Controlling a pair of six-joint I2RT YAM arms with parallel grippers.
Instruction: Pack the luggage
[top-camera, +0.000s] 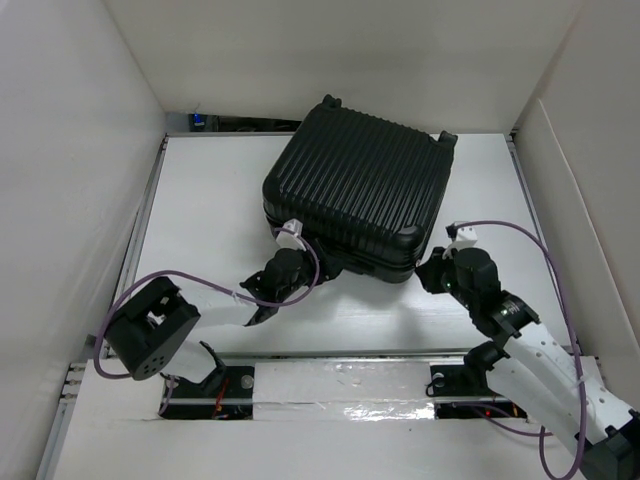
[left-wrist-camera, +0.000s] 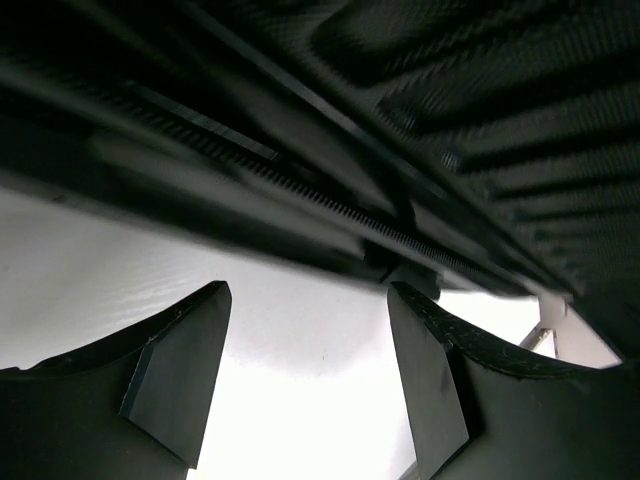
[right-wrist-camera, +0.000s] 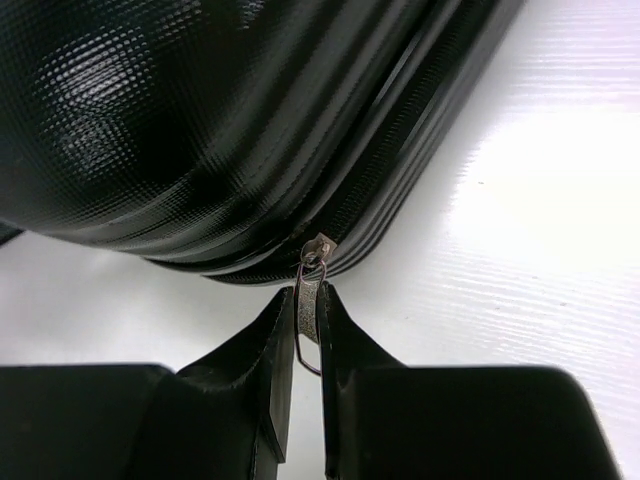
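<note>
The luggage (top-camera: 360, 190) is a large black ribbed hard-shell suitcase lying closed on the white table, wheels at its far edge. My right gripper (right-wrist-camera: 309, 300) is at its near right corner, shut on the metal zipper pull (right-wrist-camera: 310, 305) that hangs from the zipper line (right-wrist-camera: 400, 170). In the top view that gripper (top-camera: 432, 270) touches the suitcase's corner. My left gripper (left-wrist-camera: 308, 300) is open and empty, its fingers (left-wrist-camera: 425, 370) just below the suitcase's near left edge, close under the zipper teeth (left-wrist-camera: 300, 190). In the top view the left gripper (top-camera: 290, 265) sits by that edge.
White walls enclose the table (top-camera: 210, 220) on the left, right and back. Purple cables (top-camera: 520, 235) loop from both arms. The arm bases sit on a rail (top-camera: 340, 385) at the near edge.
</note>
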